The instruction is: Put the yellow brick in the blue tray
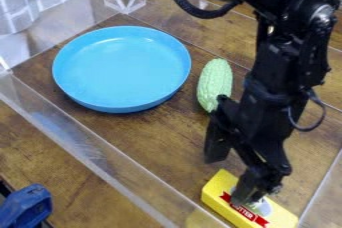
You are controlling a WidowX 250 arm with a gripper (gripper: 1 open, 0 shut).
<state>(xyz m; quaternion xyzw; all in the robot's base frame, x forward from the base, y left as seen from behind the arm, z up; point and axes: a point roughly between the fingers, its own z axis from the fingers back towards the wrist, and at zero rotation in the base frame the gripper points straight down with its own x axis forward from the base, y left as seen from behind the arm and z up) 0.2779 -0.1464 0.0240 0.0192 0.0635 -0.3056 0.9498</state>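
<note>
While its jaws stood spread, the gripper (257,198) hung directly over the yellow brick (230,198), well apart from the blue tray (80,90).

Robot arm (274,67) all black, matte, built from chunky blocky segments stacked one after another, with rounded joint housings near the top. Thin black cables loop out beside the segments on the right side and near the upper joint. Lower section widens into a boxy black wrist block. Gripper (254,194) also black, with two flat slab-like fingers (218,140) of plain plastic look. No coloured markings, labels or stickers can be made out; screws too small and blurred to tell.
</note>
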